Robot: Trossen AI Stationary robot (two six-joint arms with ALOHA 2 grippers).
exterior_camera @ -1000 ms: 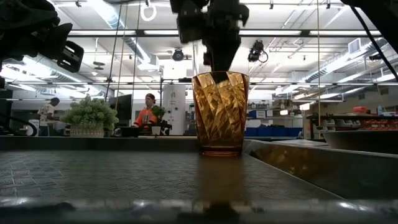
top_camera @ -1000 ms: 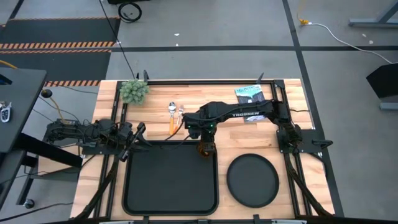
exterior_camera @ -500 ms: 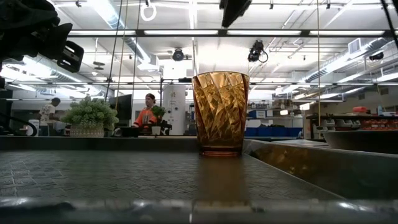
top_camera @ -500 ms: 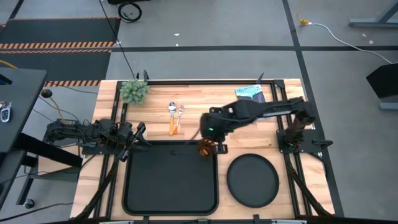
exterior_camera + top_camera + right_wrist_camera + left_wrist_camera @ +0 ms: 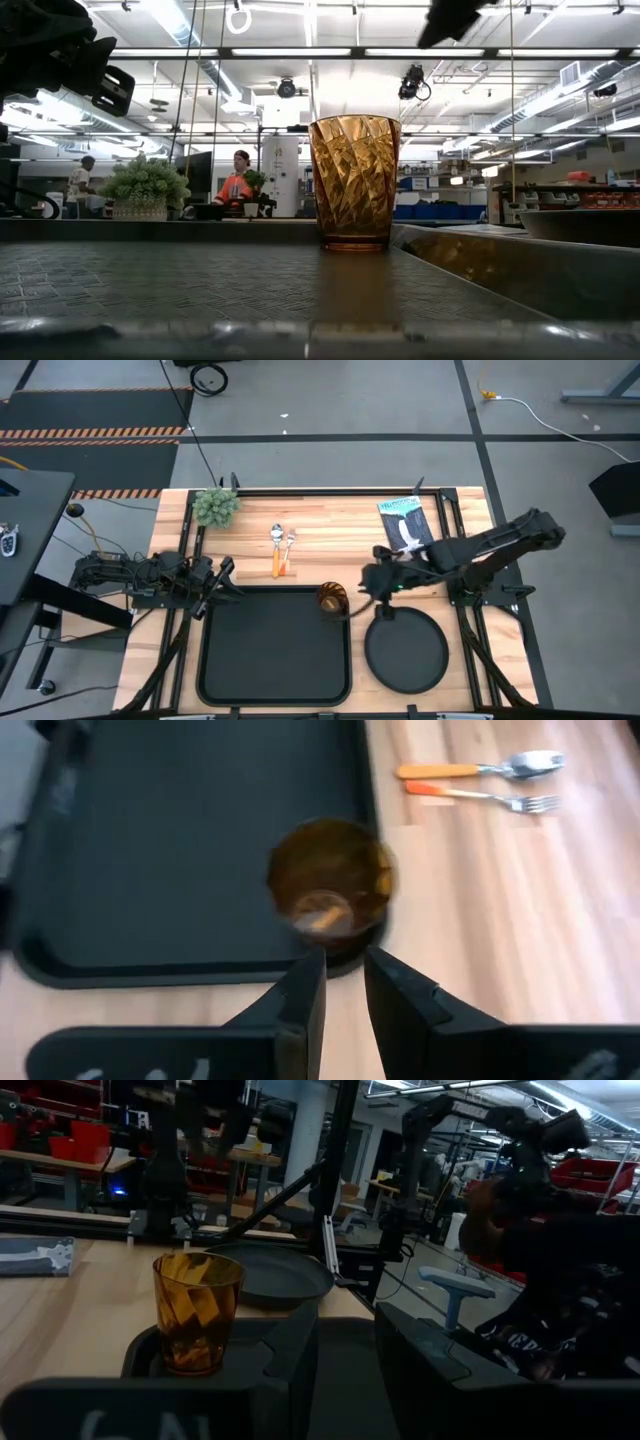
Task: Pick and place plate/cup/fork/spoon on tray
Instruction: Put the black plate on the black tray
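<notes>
The amber cup stands upright on its base in the far right corner of the black tray; it also shows in the low view and the right wrist view. The black plate lies on the table right of the tray. The spoon and the fork lie side by side on the table beyond the tray. My right gripper is open and empty, raised just right of the cup, its fingers clear of it. My left gripper is open at the tray's far left corner.
A small potted plant stands at the far left of the table and a booklet lies at the far right. Black frame rails run along the table's sides. People show in the room beyond the table in the low view.
My right gripper, which stood over the cup's rim, has left the cup, risen and drawn back toward the table's right edge, now above the gap between tray and plate. The cup stays upright where it was on the tray.
</notes>
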